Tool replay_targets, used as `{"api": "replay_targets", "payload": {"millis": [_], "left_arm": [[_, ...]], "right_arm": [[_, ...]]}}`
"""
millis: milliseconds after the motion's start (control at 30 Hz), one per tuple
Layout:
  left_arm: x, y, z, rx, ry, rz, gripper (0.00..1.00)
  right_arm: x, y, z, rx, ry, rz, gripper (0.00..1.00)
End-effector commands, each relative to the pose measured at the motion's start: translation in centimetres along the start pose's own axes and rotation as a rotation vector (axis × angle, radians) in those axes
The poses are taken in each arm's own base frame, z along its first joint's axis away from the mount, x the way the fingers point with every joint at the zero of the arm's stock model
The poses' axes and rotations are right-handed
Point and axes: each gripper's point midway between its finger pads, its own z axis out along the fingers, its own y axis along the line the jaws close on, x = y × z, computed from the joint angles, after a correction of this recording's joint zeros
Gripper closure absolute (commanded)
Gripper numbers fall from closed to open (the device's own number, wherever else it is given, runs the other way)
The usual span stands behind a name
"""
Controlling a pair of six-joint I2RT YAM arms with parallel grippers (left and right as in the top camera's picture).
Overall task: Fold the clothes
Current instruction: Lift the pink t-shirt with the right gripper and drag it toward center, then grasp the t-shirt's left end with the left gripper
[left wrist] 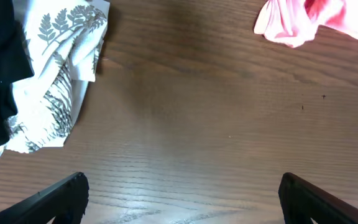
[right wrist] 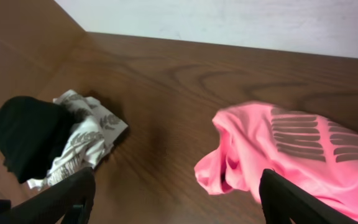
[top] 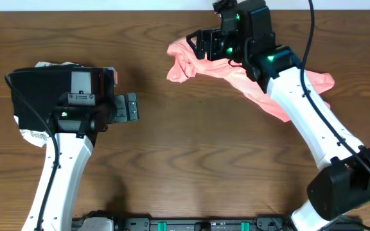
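While black garment (right wrist: 27,134) overlaps patterned cloth (right wrist: 91,142), T-shirt (right wrist: 291,158) lies apart.

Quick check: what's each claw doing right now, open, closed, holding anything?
Left claw: open, holding nothing.
Right claw: open, gripping nothing; the pink T-shirt lies loose beneath it.
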Motion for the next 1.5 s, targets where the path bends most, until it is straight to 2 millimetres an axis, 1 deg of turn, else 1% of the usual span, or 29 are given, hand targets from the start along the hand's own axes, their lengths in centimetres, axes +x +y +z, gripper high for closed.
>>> {"api": "replay_targets", "payload": {"millis": [0, 100, 167, 300, 433, 500, 567, 633, 700, 767, 867, 967, 1067, 1133, 1267, 1400, 1467], "left_arm": [[-0.5, 0.0, -0.3, -0.001, -0.01, -0.012, 0.02], [-0.5, -0.2, -0.3, 0.011, -0.009, -0.012, 0.02], [-0.4, -1.2, -0.3, 0.074, -0.003, -0.011, 0.02], [-1.0, -3.7, -0.7, 0.215, -0.021, -0.002, 0.01], [-1.8, -5.5, -1.0, 0.283, -0.051, 0.013, 0.13], [-2.2, -6.3, -1.0, 0.3, -0.075, 0.033, 0.17], [-3.1, -7.2, -1.0, 0.319, -0.111, 0.053, 0.21], [-4.2, -8.1, -0.9, 0.338, -0.153, 0.067, 0.26], [-5.5, -8.9, -0.4, 0.359, -0.191, 0.053, 0.28], [-6.4, -9.4, 0.6, 0.373, -0.206, 0.023, 0.3], [-6.6, -10.0, 3.1, 0.383, -0.175, -0.027, 0.31], [-5.6, -10.8, 6.9, 0.394, -0.099, -0.023, 0.31], [-4.4, -11.6, 10.2, 0.389, -0.036, 0.027, 0.31], [-4.0, -12.2, 11.9, 0.387, -0.008, 0.081, 0.31], [-4.1, -13.7, 14.3, 0.396, -0.034, 0.23, 0.34], [-4.6, -13.9, 16.1, 0.318, -0.088, 0.299, 0.36], [-4.5, -14.4, 16.8, 0.322, -0.105, 0.36, 0.41]], "right_arm": [[-1.4, -1.5, -1.6, 0.069, -0.04, -0.022, 0.2], [-0.6, -4.1, -2.6, 0.149, 0.001, 0.02, 0.26], [0.6, -6.2, -3.3, 0.209, 0.05, 0.059, 0.29], [2.8, -10.1, -5.0, 0.335, 0.139, 0.129, 0.34], [4.7, -12.8, -6.6, 0.445, 0.207, 0.174, 0.4], [5.0, -13.5, -7.0, 0.478, 0.215, 0.187, 0.4], [4.9, -13.4, -6.8, 0.463, 0.213, 0.197, 0.4], [4.9, -13.0, -6.4, 0.448, 0.211, 0.19, 0.43], [4.8, -13.5, -6.3, 0.483, 0.202, 0.18, 0.45], [4.9, -14.5, -6.7, 0.544, 0.193, 0.206, 0.45], [5.4, -15.6, -7.5, 0.596, 0.199, 0.258, 0.38], [5.9, -16.8, -8.5, 0.624, 0.216, 0.292, 0.35], [6.2, -18.3, -9.6, 0.655, 0.226, 0.328, 0.34], [6.7, -19.4, -10.6, 0.679, 0.239, 0.357, 0.34], [7.7, -20.7, -12.0, 0.714, 0.276, 0.401, 0.32], [8.8, -21.4, -13.1, 0.738, 0.316, 0.431, 0.32], [9.2, -21.7, -13.5, 0.749, 0.329, 0.443, 0.31]]}}
